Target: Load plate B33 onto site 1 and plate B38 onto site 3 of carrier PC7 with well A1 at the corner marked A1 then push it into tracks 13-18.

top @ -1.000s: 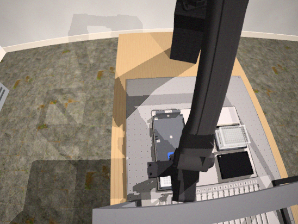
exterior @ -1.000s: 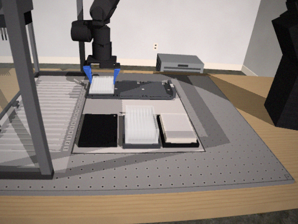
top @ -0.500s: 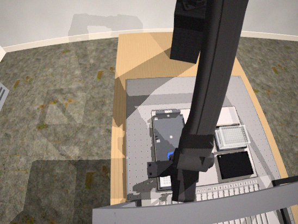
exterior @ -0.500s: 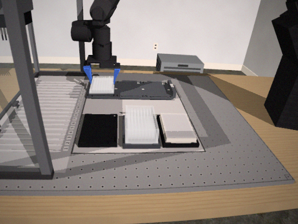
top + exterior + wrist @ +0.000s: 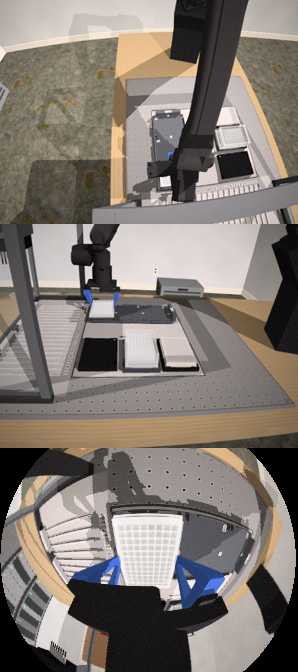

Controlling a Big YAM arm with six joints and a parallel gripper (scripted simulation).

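1. The grey perforated deck (image 5: pixel 168 392) lies on a wooden table (image 5: pixel 152 428), with the ribbed loading rails (image 5: pixel 51 333) at its left in the exterior view.
2. The dark plate carrier (image 5: pixel 147 313) lies on the pale apron (image 5: pixel 103 328), beyond the row of nests.
3. The deep-well block (image 5: pixel 140 349) stands on the middle nest; an empty black nest (image 5: pixel 98 354) is on its rail side and a white plate (image 5: pixel 178 352) on the other nest.
4. The gripper (image 5: pixel 101 297) has its blue fingers (image 5: pixel 87 295) spread wide and clamped on the long sides of a white well plate (image 5: pixel 101 309), which is at the carrier's rail-side end.
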